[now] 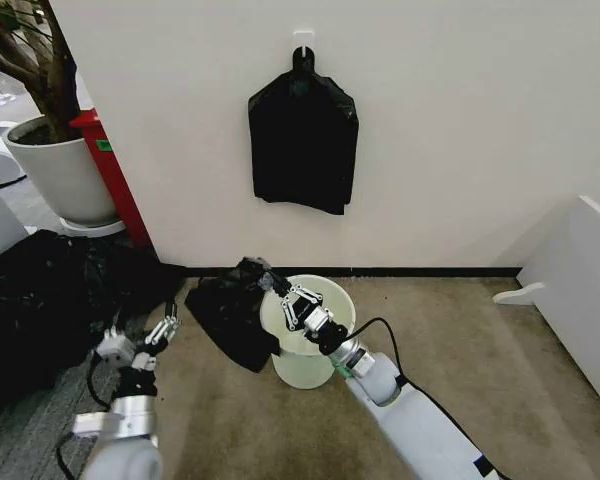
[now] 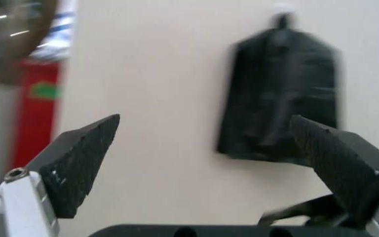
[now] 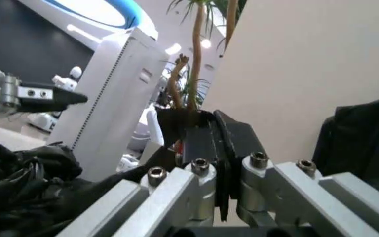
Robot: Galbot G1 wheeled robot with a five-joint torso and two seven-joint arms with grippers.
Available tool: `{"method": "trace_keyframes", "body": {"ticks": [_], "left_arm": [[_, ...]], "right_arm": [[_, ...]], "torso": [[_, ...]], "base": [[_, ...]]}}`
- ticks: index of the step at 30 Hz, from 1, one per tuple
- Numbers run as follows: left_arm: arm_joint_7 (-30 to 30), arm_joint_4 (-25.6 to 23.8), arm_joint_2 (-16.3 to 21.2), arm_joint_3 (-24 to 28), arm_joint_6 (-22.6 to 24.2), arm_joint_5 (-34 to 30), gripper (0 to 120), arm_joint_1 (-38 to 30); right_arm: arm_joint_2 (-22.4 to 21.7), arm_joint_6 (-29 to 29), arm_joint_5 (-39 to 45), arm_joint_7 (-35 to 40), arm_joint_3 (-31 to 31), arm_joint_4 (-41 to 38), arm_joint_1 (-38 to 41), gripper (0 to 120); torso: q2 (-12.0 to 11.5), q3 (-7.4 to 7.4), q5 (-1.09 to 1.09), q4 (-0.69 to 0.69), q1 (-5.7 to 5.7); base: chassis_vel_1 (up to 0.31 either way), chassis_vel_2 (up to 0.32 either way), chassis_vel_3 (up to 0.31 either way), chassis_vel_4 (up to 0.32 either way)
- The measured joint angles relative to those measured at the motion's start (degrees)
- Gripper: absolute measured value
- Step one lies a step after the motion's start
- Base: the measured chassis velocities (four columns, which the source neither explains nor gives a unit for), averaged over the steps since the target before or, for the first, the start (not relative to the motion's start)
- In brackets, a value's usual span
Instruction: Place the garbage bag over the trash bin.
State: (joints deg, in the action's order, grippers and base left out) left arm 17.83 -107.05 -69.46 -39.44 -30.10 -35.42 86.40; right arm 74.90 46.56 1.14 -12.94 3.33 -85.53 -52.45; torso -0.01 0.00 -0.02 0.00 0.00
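Observation:
The trash bin [image 1: 325, 345] is a small cream-white bucket standing on the carpet by the wall. The garbage bag [image 1: 230, 318], black and crinkly, hangs in the air from my right gripper, beside the bin's left rim. My right gripper [image 1: 273, 284] reaches across the bin's mouth and is shut on the bag's upper edge. In the right wrist view its fingers [image 3: 199, 133] are pressed together with black plastic [image 3: 170, 121] pinched at their tips. My left gripper [image 1: 166, 324] is to the left of the bag, apart from it. It stands open [image 2: 204, 122] with nothing in it.
A flat bundle of black bags [image 1: 303, 140] hangs from a wall hook above the bin. A big heap of black plastic [image 1: 50, 300] lies at left. Behind it stand a white plant pot [image 1: 60, 175] and a red post [image 1: 117, 185]. A white panel [image 1: 580, 290] stands at right.

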Motion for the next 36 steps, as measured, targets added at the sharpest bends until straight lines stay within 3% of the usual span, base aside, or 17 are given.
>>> {"method": "trace_keyframes", "body": {"ticks": [4,5,10,16,19,27,32,36], "left_arm": [[12.6,5.1,6.8,-2.9,-0.3,-4.7,100,-2.7],[12.6,5.1,6.8,-2.9,-0.3,-4.7,100,-2.7],[28.4,12.7,15.0,-4.3,1.5,-5.4,100,-6.9],[37.7,19.0,19.2,-3.7,2.4,-3.7,100,-9.9],[38.5,21.7,20.2,-2.3,2.8,-3.5,100,-11.6],[36.4,23.1,19.6,-0.3,4.0,-1.8,100,-13.8],[29.5,22.3,16.5,1.5,2.5,2.6,100,-13.6],[28.5,22.0,14.1,2.0,1.7,4.9,100,-13.6]], "right_arm": [[0.9,0.6,2.0,-3.8,0.1,1.7,2.1,0],[0.9,0.6,2.0,-3.8,0.1,1.7,2.1,0],[1.1,0.6,7.4,-12.1,0.1,2.3,4.2,0],[0.3,0.7,14.6,-24.8,-0.4,2.0,4.6,0],[-0.2,0.7,17.3,-30.4,-0.7,1.5,4.9,0],[0.1,0.5,18.0,-32.2,-0.8,1.6,6.4,0],[0.7,0.5,18.0,-31.9,-0.5,1.8,7.0,0],[0.9,0.5,17.9,-31.8,-0.2,1.8,7.1,0]], "torso": [[0.0,0.0,0.0,0.02,0.0],[0.0,0.0,0.0,0.02,0.0],[0.0,0.0,0.0,0.0,0.0],[0.0,0.0,0.01,0.01,0.0],[0.0,0.0,0.01,0.0,0.0],[0.0,0.0,0.04,0.0,0.0],[0.0,0.0,0.03,0.01,0.0],[0.0,-0.01,0.01,0.01,0.0]], "base": [[0.0,0.0,0.0,0.0],[0.0,0.0,0.0,0.0],[0.0,0.0,0.0,0.0],[0.0,0.0,0.0,0.0],[0.0,0.0,0.0,0.0],[0.0,0.0,0.0,0.0],[0.0,0.0,0.0,0.0],[0.0,0.0,0.0,0.0]]}}
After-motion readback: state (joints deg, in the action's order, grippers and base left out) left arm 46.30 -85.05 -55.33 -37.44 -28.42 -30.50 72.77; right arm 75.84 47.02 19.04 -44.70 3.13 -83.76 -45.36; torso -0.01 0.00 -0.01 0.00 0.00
